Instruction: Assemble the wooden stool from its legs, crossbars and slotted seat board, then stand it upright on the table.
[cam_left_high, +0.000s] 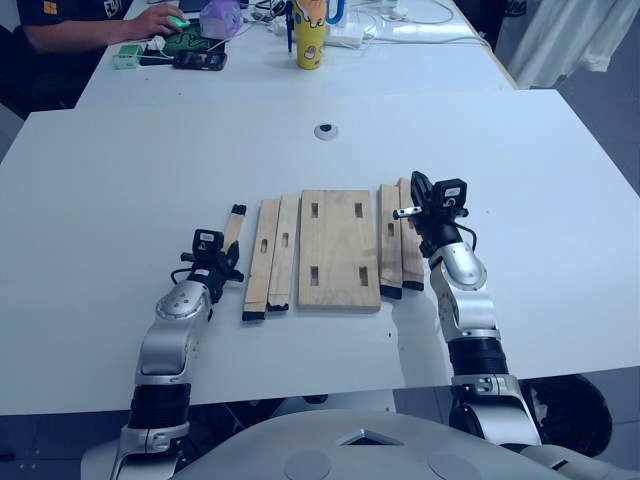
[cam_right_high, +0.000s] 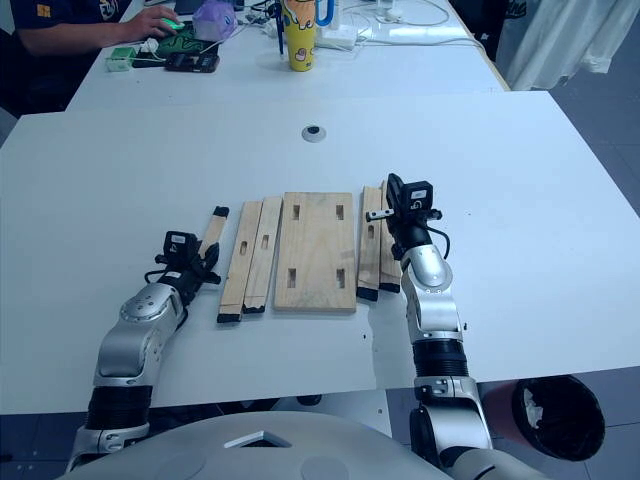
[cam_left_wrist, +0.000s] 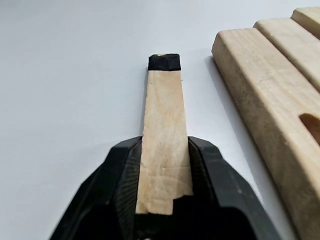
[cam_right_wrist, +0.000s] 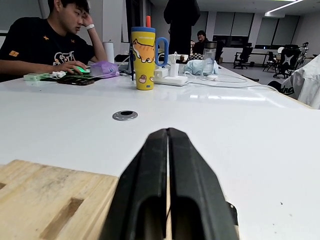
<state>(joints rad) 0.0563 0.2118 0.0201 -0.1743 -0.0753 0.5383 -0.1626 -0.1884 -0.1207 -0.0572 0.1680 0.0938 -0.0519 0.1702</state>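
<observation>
The slotted seat board (cam_left_high: 339, 248) lies flat mid-table. Two slotted wooden pieces (cam_left_high: 272, 255) rest side by side to its left, and two legs with black ends (cam_left_high: 398, 240) to its right. Left of all these lies a thin crossbar (cam_left_high: 234, 225) with a black tip. My left gripper (cam_left_high: 226, 260) is shut on the crossbar's near end; in the left wrist view the crossbar (cam_left_wrist: 165, 120) runs out from between the fingers (cam_left_wrist: 125, 170). My right gripper (cam_left_high: 418, 190) hovers over the far end of the right-hand legs, its fingers (cam_right_wrist: 150, 165) pressed together and empty.
A round cable grommet (cam_left_high: 326, 131) sits in the table beyond the board. On the far table stand a yellow cup (cam_left_high: 310, 35) and small items, with a seated person behind. White tabletop spreads wide on both sides of the parts.
</observation>
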